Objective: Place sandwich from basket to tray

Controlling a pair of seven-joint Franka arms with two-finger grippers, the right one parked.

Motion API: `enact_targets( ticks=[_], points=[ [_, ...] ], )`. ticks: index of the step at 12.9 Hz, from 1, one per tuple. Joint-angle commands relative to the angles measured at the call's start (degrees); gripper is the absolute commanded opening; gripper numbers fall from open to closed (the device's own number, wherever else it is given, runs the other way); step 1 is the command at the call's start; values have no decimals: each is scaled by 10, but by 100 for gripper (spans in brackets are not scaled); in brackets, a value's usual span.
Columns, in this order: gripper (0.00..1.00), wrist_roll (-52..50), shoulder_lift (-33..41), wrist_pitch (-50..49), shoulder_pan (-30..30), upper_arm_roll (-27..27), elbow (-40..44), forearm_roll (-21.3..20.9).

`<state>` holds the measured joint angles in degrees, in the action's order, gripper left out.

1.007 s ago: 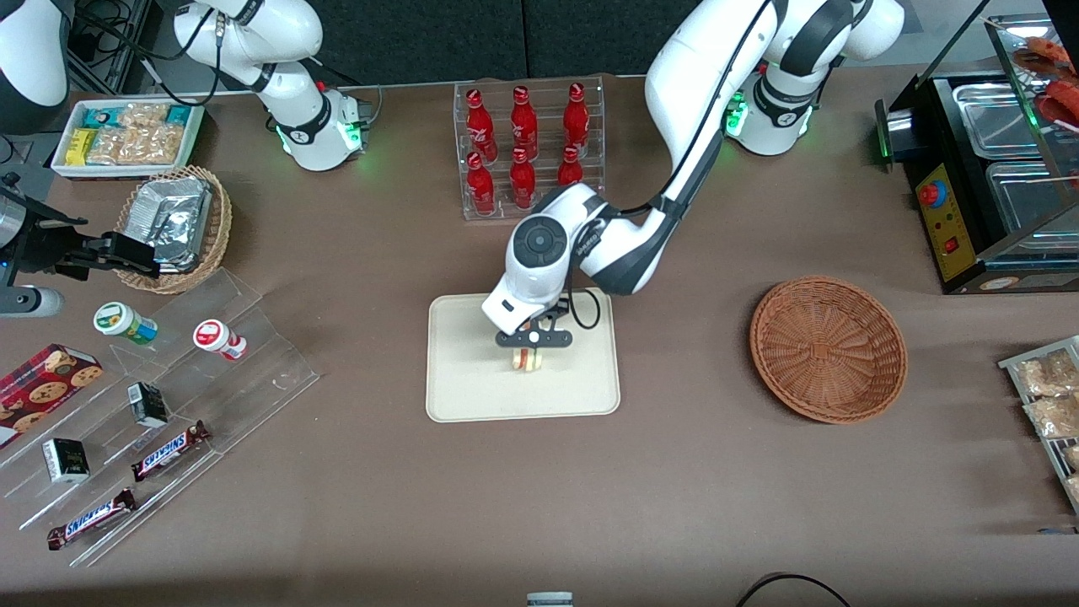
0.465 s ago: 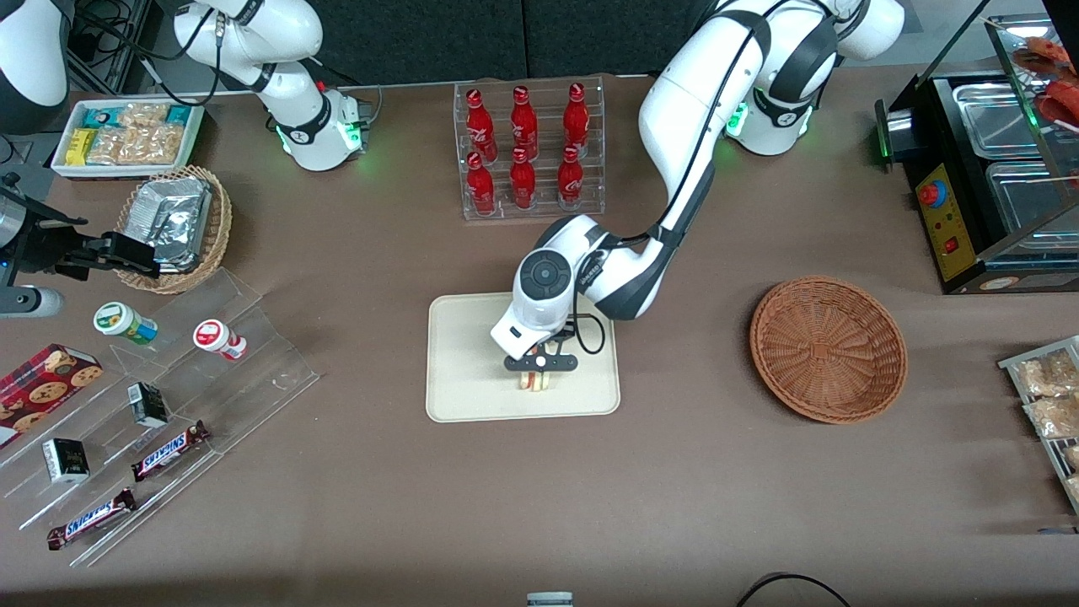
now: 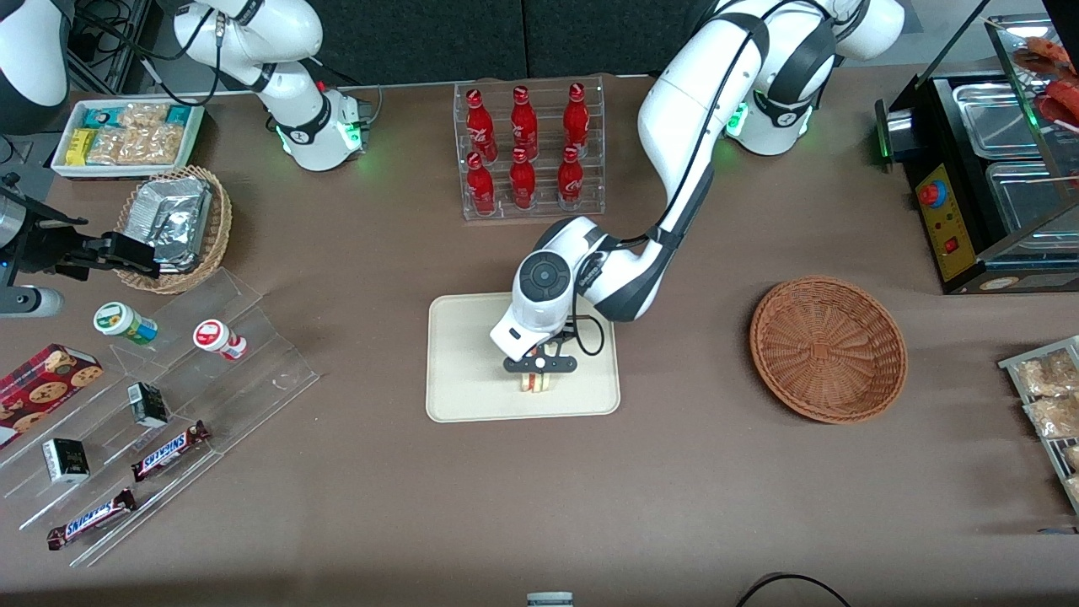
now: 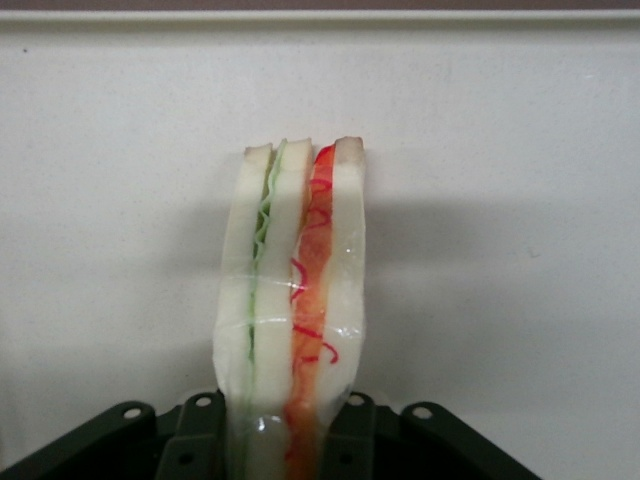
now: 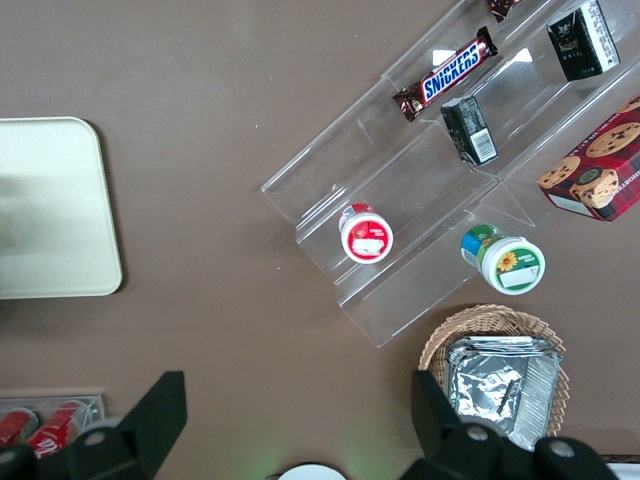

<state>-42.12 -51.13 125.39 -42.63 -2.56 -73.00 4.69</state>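
**Sandwich clamped over tray, basket bare**

Going across the front view. Clear acrylic stepped rack (image 3: 181, 396) toward the parked arm's end of the brown bench (image 3: 716, 489), holding glossy candy bars and small cartons. Mid-bench: tray (image 3: 464, 371), flat cream-white rectangle, rounded corners, low rim, matte surface. Gripper (image 3: 537, 381) sits low over the part of the tray nearer the front camera, black fingers (image 4: 345, 435) pressed against both bread faces of the sandwich (image 3: 536, 384). Sandwich stands on edge, at or just above the tray, cannot tell which. Wrist view: white bread slabs, wavy green layer, red-orange filling, shiny clear wrap. Farther from the camera, clear rack of red bottles (image 3: 527, 152). Toward the working arm's end, basket (image 3: 828, 348), round, shallow, reddish-brown wicker, woven ribs visible, well apart from the tray.
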Motion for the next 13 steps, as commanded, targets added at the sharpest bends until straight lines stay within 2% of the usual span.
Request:
enact_targets(
  ticks=[1, 6, 8, 10, 13],
  points=[
    [100, -2, 26, -35, -2, 5, 14, 0],
    [100, 5, 165, -192, 0, 42, 13, 5],
    [100, 16, 223, -267, 0, 80, 8, 22],
    [100, 82, 274, -337, 0, 117, -3, 25],
    [100, 203, 346, -416, 0, 210, -40, 52]
  ],
)
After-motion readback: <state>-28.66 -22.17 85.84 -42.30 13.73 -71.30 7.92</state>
